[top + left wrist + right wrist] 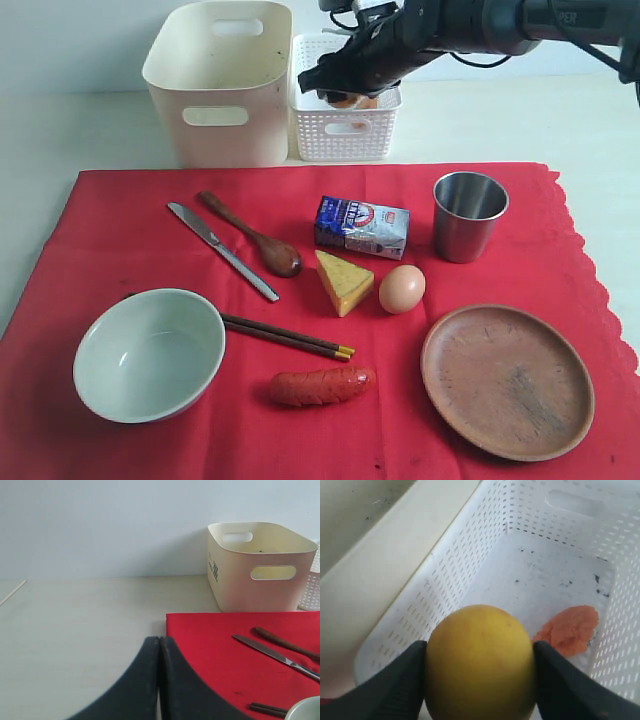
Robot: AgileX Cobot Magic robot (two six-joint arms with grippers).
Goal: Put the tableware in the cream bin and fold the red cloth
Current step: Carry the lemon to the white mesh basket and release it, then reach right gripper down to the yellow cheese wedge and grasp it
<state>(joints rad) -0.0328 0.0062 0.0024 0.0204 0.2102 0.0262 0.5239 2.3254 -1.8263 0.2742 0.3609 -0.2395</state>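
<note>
From where I stand, the right claw [480,680] hangs over the white lattice basket [345,135], pinching the lemon [480,645] between its two dark fingers. The left claw [160,680] sits well above the bare surface [75,630] just off the edge of the red cloth [120,250], its fingers pressed together on nothing.

None of the tableware is in the cream bin [215,115], which stands next to the basket behind the cloth. The bowl [200,310], wooden plate [507,380], steel cup [468,215], knife [222,250], spoon [250,235] and chopsticks [285,337] all lie on the cloth, among the milk carton [362,226], cheese [343,281], egg [402,289] and sausage [320,385].

What worries me first is the lemon. It is round and smooth, held only at its sides, and in the wrist view it hangs roughly over the middle of the basket. Let go nearer the bin, I judge it could strike the rim and bounce out, or tip into the cream bin where it does not belong. Dropped from too high, it may also bounce off the hard floor beside the orange scrap [567,630].

Later, the tall cup looks easy to knock over with a passing arm, the egg would roll at a nudge, and any tug on the cloth before it is cleared would drag everything along.
</note>
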